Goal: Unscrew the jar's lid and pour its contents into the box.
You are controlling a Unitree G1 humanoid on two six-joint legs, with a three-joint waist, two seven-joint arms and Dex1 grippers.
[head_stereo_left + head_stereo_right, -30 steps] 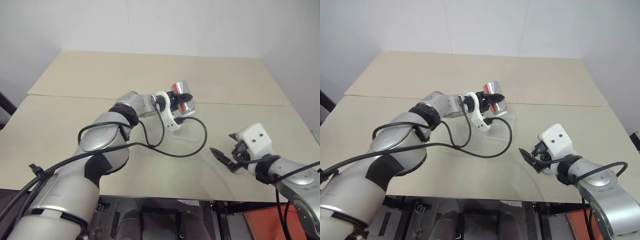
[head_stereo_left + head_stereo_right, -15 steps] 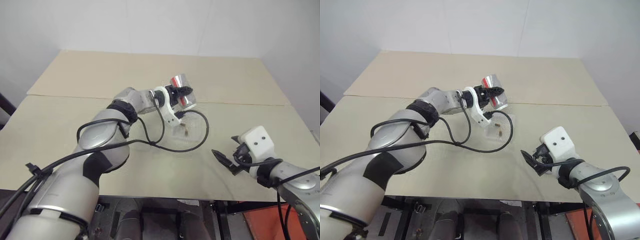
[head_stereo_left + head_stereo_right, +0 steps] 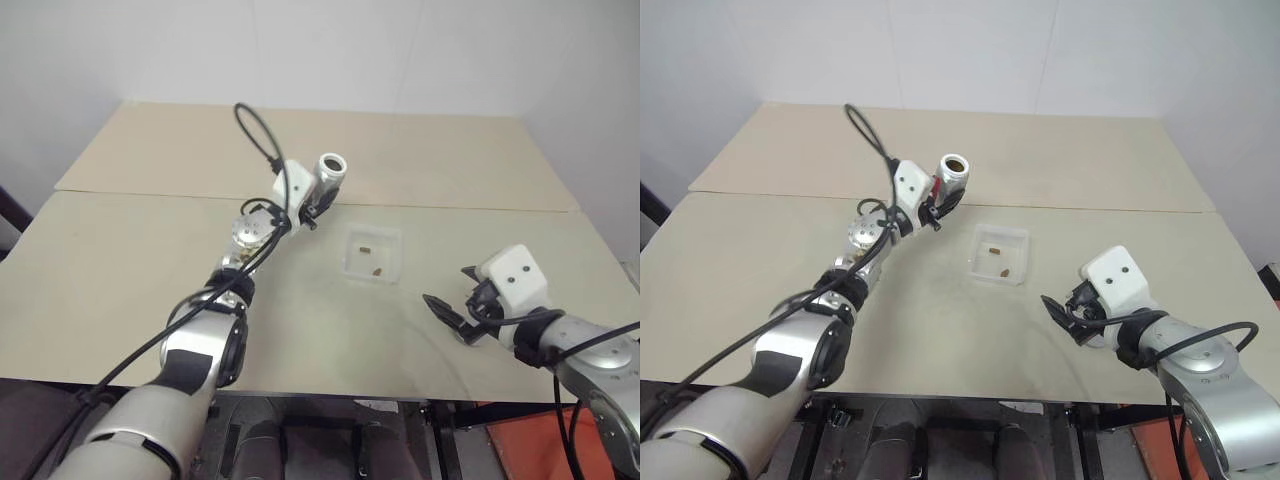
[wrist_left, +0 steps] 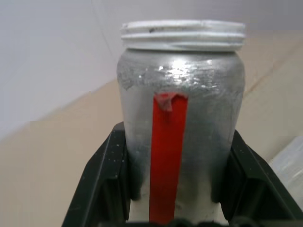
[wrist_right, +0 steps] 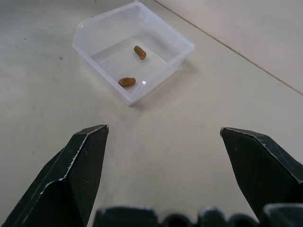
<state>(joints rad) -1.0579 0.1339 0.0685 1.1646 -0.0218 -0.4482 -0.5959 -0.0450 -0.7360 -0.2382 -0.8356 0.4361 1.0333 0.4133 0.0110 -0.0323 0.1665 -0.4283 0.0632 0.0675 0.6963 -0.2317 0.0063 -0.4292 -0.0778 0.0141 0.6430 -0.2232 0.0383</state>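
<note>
My left gripper (image 3: 320,190) is shut on the silver-grey jar (image 3: 331,166), which it holds above the table to the left of the box. The jar's open white threaded mouth faces up and its red stripe (image 4: 165,156) runs between the black fingers (image 4: 106,184). The clear box (image 3: 352,270) lies on the table with two brown pellets of the contents (image 5: 127,82) inside it. Near the table's front right my right gripper (image 3: 443,287) stands open with nothing in it, pointing toward the box (image 5: 94,35). The lid is out of view.
The beige table (image 3: 150,250) has a seam running across behind the box and a front edge close to my right gripper. A black cable (image 3: 255,130) loops up above my left wrist. A white wall stands behind the table.
My left arm has swung the jar leftward off the box, from tipped over to mouth-up. The box now lies uncovered with pellets in it. My right gripper stayed put.
</note>
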